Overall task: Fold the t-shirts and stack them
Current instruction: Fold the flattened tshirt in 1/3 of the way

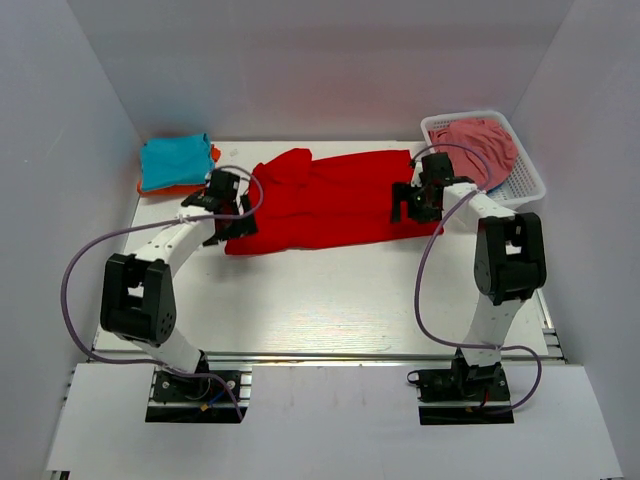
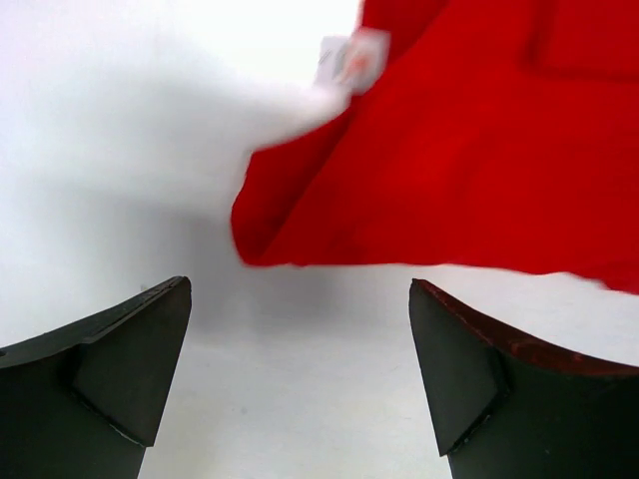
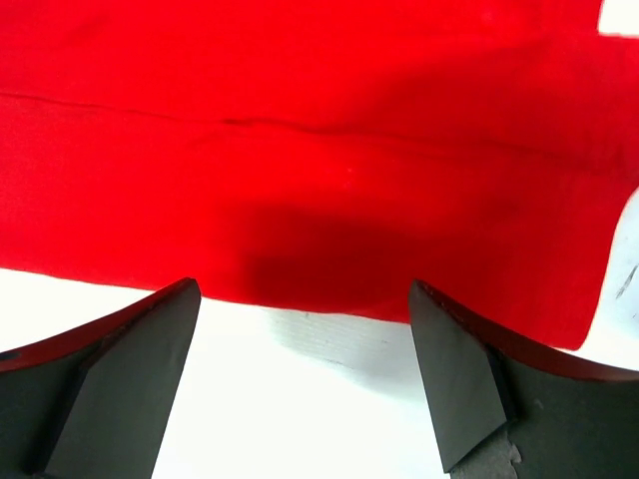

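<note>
Red t-shirt lay stretched left to right across the far half of the desk, between both arms. Left claw hung released just off the shirt's left corner. The right claw gaped empty at the near hem. By my judgement, each should pinch its edge squarely, then both lift together so the fold landed even.

White bench enclosed by plain pale walls along rear and side edges; soft, even lighting.
</note>
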Available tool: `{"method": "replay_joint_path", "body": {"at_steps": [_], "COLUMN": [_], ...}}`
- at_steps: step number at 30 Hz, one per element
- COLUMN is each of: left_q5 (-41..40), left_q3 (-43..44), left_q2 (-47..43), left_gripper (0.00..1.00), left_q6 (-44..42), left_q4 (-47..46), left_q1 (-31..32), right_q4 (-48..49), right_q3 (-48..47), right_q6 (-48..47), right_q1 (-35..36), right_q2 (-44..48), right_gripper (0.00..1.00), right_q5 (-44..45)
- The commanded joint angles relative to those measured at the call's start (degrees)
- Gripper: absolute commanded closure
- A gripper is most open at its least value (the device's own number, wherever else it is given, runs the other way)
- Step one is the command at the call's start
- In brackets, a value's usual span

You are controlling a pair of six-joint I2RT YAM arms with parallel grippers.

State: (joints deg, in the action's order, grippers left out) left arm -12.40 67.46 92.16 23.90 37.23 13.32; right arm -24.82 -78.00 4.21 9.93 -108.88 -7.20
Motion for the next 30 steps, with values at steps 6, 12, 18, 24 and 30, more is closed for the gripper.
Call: {"method": "replay_joint_path", "body": {"at_steps": [6,12,18,24,30], "left_q5": [1.41,9.4,15.13,6.18,-0.52], "left_q3": [-8.49,-9.01,-9.18,-9.19,-12.61], "left_q2": [0.28,6.62,10.23,7.34,1.01], "left_gripper": [0.0,0.16,0.86,1.0,1.0], "left_q6": [8.18,8.71,5.99,6.59,8.79], "left_q4": [-11.2,-16.14,-18.78,-8.86,1.43], "left_q1": [-4.34,-6.99,-7.52,-7.52,-8.05], "right_q4": [11.72,13.04,12.96,9.97,7.6], "right_q3": [3.46,4.25,6.36,10.14,19.36], "right_q6": [4.14,4.49,6.25,9.94,13.45], "right_q1": [-0.09,-0.26,-0.44,-0.53,-0.62], "right_q2": [1.93,-0.89,-1.95,-1.16,2.44], "right_gripper": [0.1,0.1,0.1,0.1,0.1], "right_q5": [2.72,3.77,5.09,6.94,7.82]}}
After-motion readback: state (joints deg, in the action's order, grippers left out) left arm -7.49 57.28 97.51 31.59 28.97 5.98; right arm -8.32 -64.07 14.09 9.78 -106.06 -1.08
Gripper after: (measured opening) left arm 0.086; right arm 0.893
